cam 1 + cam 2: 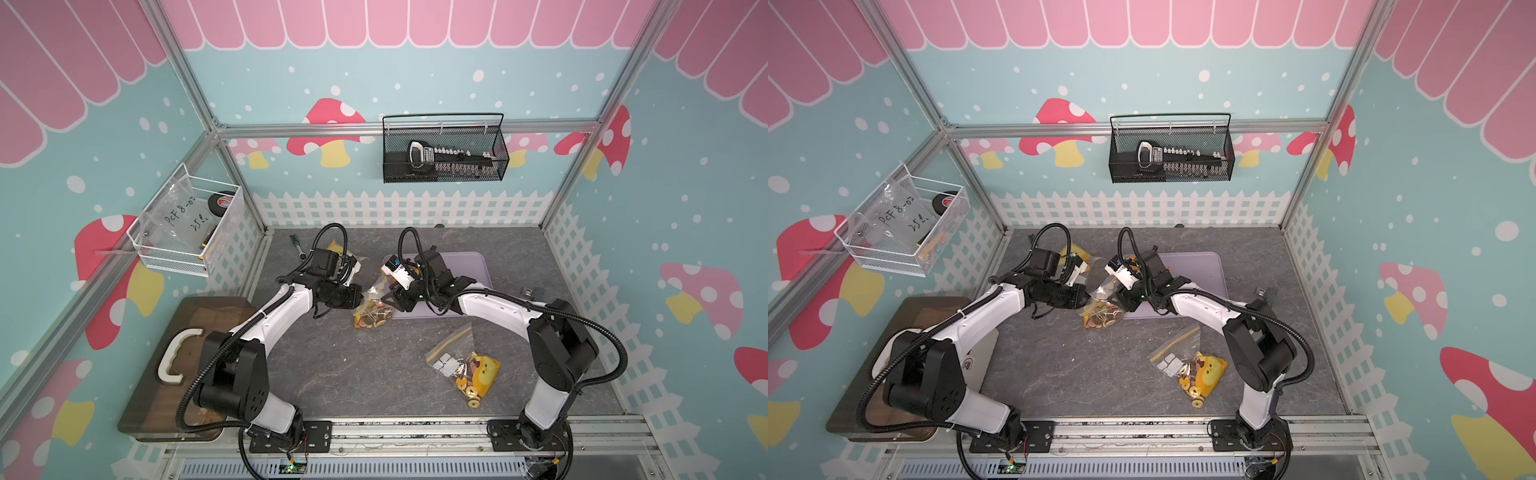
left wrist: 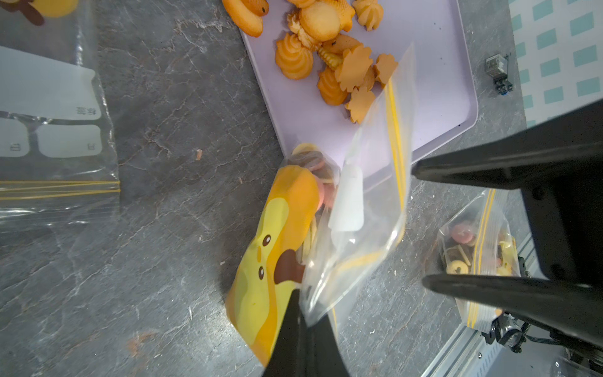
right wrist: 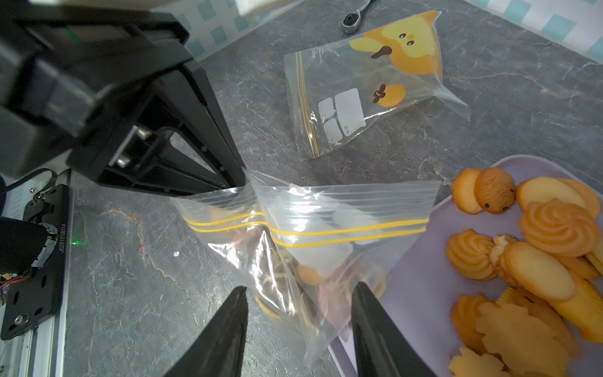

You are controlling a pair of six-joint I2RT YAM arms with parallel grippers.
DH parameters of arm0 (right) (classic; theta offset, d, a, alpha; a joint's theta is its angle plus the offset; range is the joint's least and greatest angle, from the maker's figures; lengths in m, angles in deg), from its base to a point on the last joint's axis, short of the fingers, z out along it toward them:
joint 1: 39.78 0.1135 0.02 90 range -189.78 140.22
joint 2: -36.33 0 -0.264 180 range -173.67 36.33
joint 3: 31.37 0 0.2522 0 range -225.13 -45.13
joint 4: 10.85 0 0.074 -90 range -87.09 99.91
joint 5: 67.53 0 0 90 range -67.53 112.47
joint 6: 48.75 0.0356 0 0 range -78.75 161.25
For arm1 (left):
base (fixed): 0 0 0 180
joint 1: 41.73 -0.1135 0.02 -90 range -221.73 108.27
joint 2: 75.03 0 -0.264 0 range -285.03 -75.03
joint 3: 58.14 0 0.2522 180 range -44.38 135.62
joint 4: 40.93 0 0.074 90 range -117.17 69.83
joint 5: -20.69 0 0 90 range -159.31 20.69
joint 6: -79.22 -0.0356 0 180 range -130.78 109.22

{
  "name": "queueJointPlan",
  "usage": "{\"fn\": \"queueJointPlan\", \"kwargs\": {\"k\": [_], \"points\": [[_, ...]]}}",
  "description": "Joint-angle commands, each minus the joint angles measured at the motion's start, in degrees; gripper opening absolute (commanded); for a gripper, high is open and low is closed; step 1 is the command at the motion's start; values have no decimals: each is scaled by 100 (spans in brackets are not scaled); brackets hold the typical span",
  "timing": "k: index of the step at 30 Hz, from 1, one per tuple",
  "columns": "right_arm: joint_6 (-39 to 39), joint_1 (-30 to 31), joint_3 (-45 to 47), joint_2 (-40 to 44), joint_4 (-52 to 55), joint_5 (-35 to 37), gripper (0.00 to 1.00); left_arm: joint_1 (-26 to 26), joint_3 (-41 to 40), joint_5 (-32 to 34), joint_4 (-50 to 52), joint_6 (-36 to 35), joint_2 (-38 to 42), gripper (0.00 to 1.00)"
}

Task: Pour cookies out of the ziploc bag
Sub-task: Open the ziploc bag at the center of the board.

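Observation:
The clear ziploc bag (image 1: pixel 371 307) (image 2: pixel 359 228) with yellow zip lines hangs over the table at the edge of the purple tray (image 1: pixel 469 266). Ring-shaped brown, pink and tan cookies (image 1: pixel 372 321) fill its low end. My left gripper (image 1: pixel 360 297) (image 2: pixel 301 295) is shut on a corner of the bag. The fingers of my right gripper (image 1: pixel 388 301) (image 3: pixel 300 289) stand open beside the bag's upper part without squeezing it. Orange-golden swirl, flower and oval cookies (image 3: pixel 538 244) (image 2: pixel 326 49) lie loose on the tray (image 3: pixel 424 277).
A second ziploc bag (image 1: pixel 465 365) holding ring cookies lies front right. An empty bag (image 3: pixel 359 91) with a yellow chick print lies behind the left arm, next to a ratchet wrench (image 1: pixel 297 243). A box with a brown lid sits at the left.

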Motion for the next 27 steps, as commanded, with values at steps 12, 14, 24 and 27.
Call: {"fn": "queueJointPlan", "kwargs": {"k": [12, 14, 24, 27], "points": [[-145, 174, -554, -528, 519, 358, 12, 99, -23, -396, -198, -179, 111, 0], [-136, 176, -573, -528, 511, 339, 1, 113, -23, -387, -204, -180, 120, 0], [-66, 174, -261, -418, 238, 105, 0, 32, -42, 11, -191, 18, 44, 0], [-33, 174, 36, -249, -75, -175, 0, -89, -4, 134, -98, 94, -109, 0]]}}
